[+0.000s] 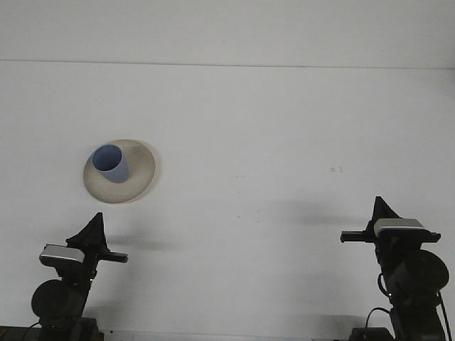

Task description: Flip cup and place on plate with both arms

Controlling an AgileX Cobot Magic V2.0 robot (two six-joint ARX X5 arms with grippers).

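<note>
Cup point(111, 163) upright on plate point(139, 172), mouth up, axis vertical.

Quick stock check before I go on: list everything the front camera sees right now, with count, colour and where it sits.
cup: one, blue, standing on the plate with its open mouth up, toward the plate's left part.
plate: one, cream, on the table's left half, ahead of the left arm.
table: one, white, filling the view up to a pale wall at the top.
small marks: a faint grey pair on the table's right half.
left gripper: one, black with a silver block, low at the left edge, apart from the plate.
right gripper: one, black with a silver block, low at the right.
</note>
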